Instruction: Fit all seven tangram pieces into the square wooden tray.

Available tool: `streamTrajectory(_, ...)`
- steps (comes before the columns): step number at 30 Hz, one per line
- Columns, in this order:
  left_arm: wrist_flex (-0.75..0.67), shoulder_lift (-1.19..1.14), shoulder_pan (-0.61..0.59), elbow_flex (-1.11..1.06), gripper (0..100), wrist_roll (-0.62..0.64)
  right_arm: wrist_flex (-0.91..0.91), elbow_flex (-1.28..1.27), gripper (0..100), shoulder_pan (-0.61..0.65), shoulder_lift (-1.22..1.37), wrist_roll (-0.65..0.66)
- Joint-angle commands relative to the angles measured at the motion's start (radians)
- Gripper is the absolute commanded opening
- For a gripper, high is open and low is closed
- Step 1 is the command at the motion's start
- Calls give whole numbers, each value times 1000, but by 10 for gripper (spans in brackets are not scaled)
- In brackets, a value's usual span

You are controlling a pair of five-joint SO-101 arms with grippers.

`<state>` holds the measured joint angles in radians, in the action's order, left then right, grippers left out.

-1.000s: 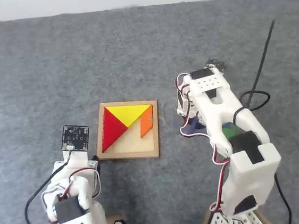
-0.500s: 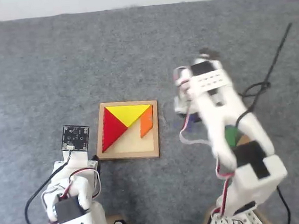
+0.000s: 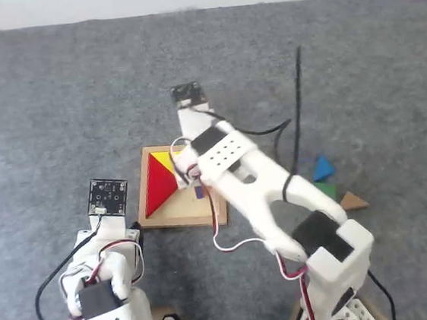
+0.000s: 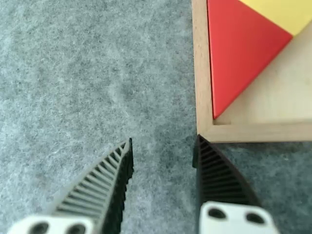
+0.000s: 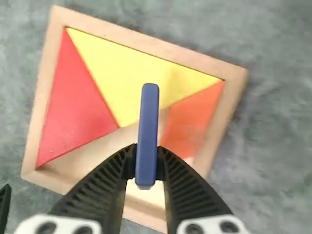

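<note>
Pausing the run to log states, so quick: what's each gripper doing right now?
Left gripper: open, holding nothing.
Right gripper: closed on the dark blue tangram piece, over the wooden tray.

Legible text, numbers, signs: none that I can log from here. Wooden tray, red triangle, yellow triangle, blue piece: plain faces, unlettered. Black board on the left arm's wrist: pale specks, possibly print, too small to read.

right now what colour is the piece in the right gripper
Dark blue; the piece shows best in the right wrist view.
</note>
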<state>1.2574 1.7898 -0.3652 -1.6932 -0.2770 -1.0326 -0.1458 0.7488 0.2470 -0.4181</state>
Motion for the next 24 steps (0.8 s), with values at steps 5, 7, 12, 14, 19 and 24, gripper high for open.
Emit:
streamTrajectory(5,6,14,-6,8,197,-6,30,55,11,50,24,-37)
streamTrajectory(7,6,14,-6,8,197,-6,18,54,42,54,31,-38)
streamTrajectory(12,6,14,-6,8,197,-6,-22,54,210,53,31,-38)
streamTrajectory(14,6,14,-6,8,197,-6,-51,63,237,51,22,-38)
streamTrajectory(19,6,14,-6,8,197,-6,-140,81,238,48,-36,-38)
streamTrajectory(24,6,14,-6,8,197,-6,-216,77,238,16,-99,-34)
